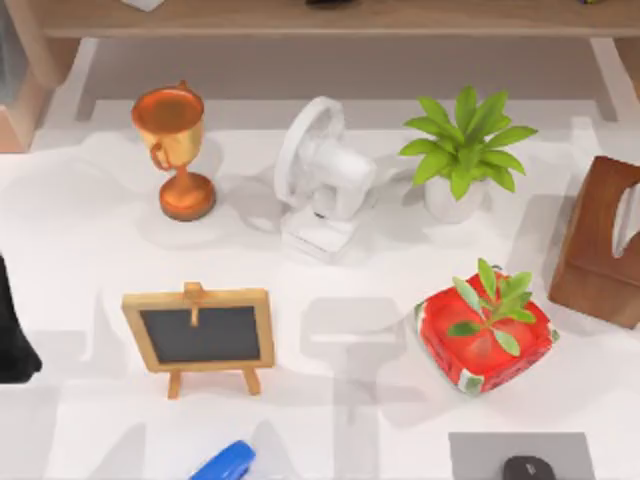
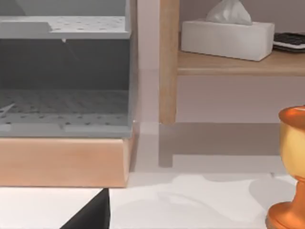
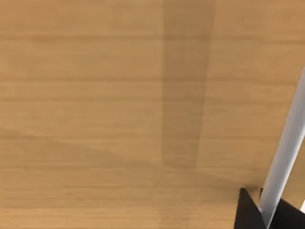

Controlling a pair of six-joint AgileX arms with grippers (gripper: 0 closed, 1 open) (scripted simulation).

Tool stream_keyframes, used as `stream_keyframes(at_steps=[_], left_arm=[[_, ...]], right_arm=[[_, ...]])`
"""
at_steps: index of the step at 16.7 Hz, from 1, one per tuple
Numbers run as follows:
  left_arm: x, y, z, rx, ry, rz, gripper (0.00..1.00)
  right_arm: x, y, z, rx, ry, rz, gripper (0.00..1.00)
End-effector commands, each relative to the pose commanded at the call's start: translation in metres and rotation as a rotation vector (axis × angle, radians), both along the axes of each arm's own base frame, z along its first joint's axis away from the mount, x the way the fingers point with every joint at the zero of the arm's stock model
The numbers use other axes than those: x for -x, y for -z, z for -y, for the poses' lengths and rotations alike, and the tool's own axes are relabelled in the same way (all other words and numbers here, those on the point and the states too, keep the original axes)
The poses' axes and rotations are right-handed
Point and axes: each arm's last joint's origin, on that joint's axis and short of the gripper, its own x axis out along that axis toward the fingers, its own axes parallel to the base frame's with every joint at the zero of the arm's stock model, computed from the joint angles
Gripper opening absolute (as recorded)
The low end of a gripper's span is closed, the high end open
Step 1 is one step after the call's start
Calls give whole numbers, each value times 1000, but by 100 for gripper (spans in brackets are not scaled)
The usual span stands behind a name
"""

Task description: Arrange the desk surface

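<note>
My left arm shows as a dark shape at the bench's left edge, and a dark wedge of the left hand pokes into its wrist view; I cannot tell whether that hand is released or clenched. The right hand shows as dark tips close against a light-wood surface with a pale bar between or beside them; whether it grips the bar I cannot tell. Outward across the white bench: an easel board near the front left, a trophy toward the back left, a fan at the back middle, a potted plant to its right, a red box with leaves on it, a brown box at the right edge, a blue thing and a grey pad at the front edge. Nothing looks lifted, so tidying seems at an early step. Next, a hand must settle on one object and come down squarely over it.
</note>
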Motion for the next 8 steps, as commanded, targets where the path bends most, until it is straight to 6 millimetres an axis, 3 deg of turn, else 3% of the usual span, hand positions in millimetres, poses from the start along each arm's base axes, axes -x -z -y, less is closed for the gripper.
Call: stream_keyframes(at_steps=[6,8], left_arm=[[0,0,0,0,0,0,100],[0,0,0,0,0,0,100]], right_arm=[[0,1,0,-6,2,-6,0],[-9,3,0,-9,2,-12,0]])
